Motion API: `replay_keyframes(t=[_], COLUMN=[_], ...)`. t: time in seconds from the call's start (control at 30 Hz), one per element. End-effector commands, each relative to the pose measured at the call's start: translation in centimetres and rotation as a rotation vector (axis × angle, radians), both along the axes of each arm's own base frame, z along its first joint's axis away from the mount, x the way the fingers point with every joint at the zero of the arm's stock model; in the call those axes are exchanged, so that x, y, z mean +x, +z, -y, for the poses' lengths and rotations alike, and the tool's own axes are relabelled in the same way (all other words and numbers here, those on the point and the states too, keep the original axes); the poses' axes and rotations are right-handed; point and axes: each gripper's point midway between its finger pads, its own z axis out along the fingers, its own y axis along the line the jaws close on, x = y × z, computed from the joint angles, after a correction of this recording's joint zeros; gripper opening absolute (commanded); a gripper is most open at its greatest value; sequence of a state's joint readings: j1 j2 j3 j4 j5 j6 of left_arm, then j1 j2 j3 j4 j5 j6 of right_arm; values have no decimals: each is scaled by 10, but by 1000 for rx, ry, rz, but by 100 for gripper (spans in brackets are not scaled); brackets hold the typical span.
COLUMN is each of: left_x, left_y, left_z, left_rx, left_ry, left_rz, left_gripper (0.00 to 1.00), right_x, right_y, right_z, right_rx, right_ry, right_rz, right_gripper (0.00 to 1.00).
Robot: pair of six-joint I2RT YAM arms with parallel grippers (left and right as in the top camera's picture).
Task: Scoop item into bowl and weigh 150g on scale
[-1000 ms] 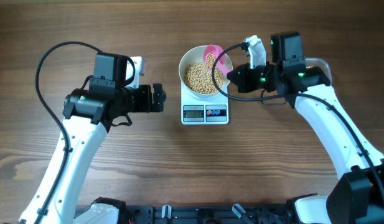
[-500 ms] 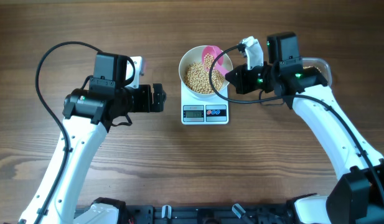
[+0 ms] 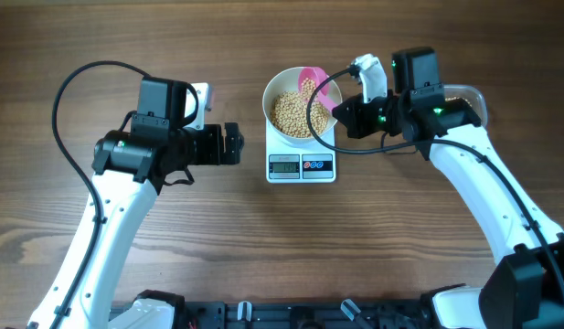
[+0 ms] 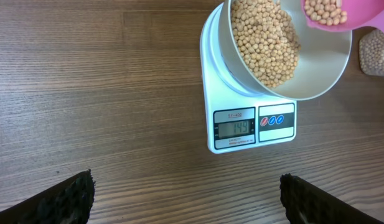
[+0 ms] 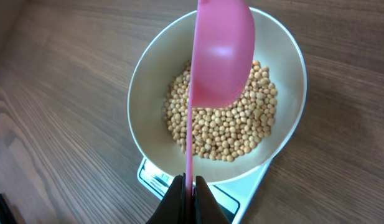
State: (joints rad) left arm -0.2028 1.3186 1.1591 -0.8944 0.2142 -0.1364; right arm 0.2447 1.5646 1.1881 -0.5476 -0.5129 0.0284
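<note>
The right claw (image 5: pixel 187 186) is clamped on the handle of a pink scoop (image 5: pixel 221 56) over the white bowl (image 5: pixel 148 93) of beans (image 5: pixel 223 130) on the scale (image 4: pixel 248 134), while the left claw (image 4: pixel 187 196) gapes wide above the surface (image 4: pixel 86 93).

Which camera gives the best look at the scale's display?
Left wrist: the display faces it, large, digits readable. Overhead shows it tiny and illegible. Right wrist catches only an edge of the scale beneath the bowl.
</note>
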Motion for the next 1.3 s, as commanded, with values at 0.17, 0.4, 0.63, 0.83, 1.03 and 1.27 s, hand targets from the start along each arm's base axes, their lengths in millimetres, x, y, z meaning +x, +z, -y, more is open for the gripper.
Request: replay_keyframes(t=[0.17, 0.4, 0.63, 0.83, 1.03, 1.27], left_x=[4, 4, 4, 4, 4, 4], left_y=[7, 7, 7, 7, 7, 7], left_z=[-1, -1, -2, -2, -2, -2], left_rx=[-4, -4, -4, -4, -4, -4], left_ry=[12, 12, 11, 11, 11, 11], left_rz=[18, 18, 18, 18, 18, 18], left_gripper=[100, 100, 100, 100, 100, 100], right_x=[3, -4, -2, -1, -4, -7], right_y=[22, 18, 17, 16, 16, 6], right_z=[-6, -8, -6, -4, -7, -4], right_rx=[30, 20, 13, 3, -3, -81], right_ry=[16, 46, 21, 10, 62, 33], right_rz=[54, 38, 33, 34, 54, 40], right_gripper=[4, 4, 4, 4, 4, 4])
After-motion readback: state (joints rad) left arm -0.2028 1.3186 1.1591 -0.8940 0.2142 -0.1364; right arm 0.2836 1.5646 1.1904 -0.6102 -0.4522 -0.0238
